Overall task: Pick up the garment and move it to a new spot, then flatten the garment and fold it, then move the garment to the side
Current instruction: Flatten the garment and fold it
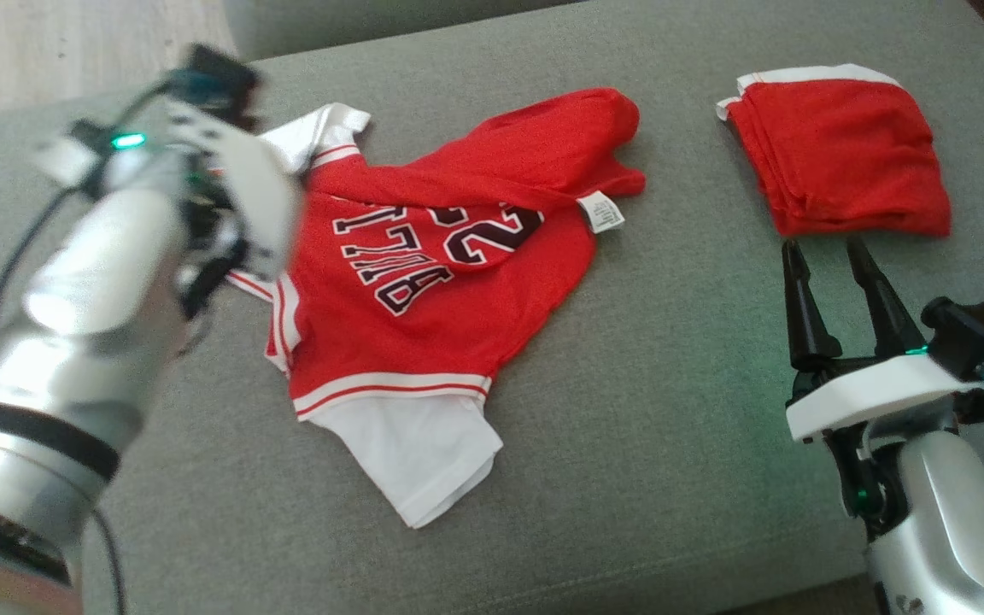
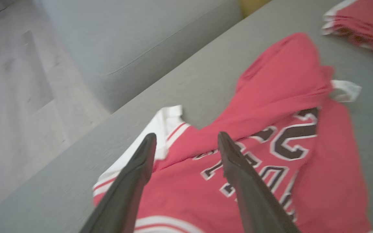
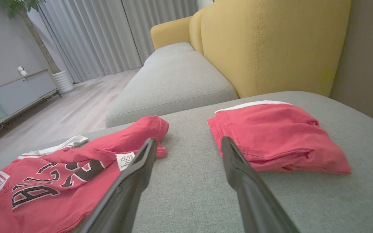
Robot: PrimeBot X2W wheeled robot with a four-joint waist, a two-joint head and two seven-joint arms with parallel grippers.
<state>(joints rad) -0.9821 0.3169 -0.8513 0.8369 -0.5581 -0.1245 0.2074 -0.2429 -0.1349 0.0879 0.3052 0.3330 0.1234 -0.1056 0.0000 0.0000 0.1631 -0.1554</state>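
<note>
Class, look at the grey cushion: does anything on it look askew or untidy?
Yes. The jersey lies crumpled, one part folded over its number, tag showing. The folded red garment beside it looks neat.

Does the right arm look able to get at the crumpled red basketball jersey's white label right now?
Probably yes: the open right tool is apart from the white label, with bare grey sofa cushion between.

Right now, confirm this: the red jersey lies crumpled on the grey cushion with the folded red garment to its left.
Wrong side: the head view shows the folded red garment to the right of the red jersey, which does lie crumpled on the grey cushion.
</note>
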